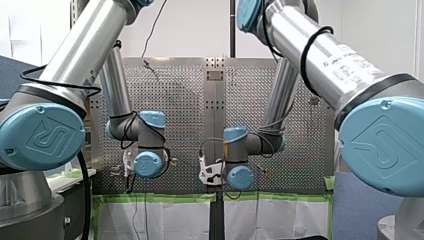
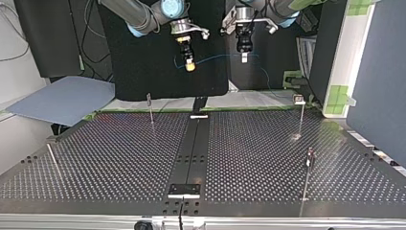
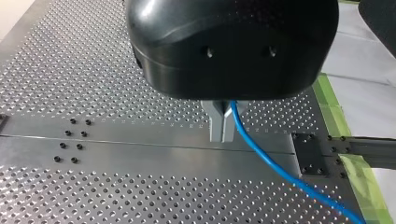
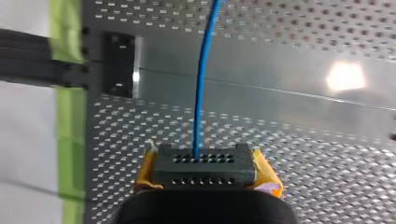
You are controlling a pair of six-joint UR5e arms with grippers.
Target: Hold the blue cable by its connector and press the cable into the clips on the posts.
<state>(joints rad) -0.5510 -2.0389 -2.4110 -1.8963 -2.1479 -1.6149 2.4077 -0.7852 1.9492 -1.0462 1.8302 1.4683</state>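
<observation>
Both grippers hang high above the perforated table point(image 2: 119, 158). In the right wrist view my right gripper point(image 4: 205, 159) has its yellow pads point(image 4: 265, 169) shut on the dark connector block point(image 4: 205, 173). The blue cable point(image 4: 201, 84) leaves the block straight ahead. In the left wrist view my left gripper point(image 3: 223, 138) has its metal fingers point(image 3: 216, 123) shut on the blue cable point(image 3: 266, 161), which trails away below it. From across the table, the cable point(image 2: 215, 58) spans between my right gripper point(image 2: 190, 65) and my left gripper point(image 2: 244, 58).
Thin clip posts stand on the table: one at the back left point(image 2: 150, 108), two at the right point(image 2: 300, 115) point(image 2: 309, 175), and another at the left point(image 2: 52, 160) of the top view. A dark rail point(image 2: 194, 143) runs down the middle. Green tape point(image 3: 334, 112) edges the table.
</observation>
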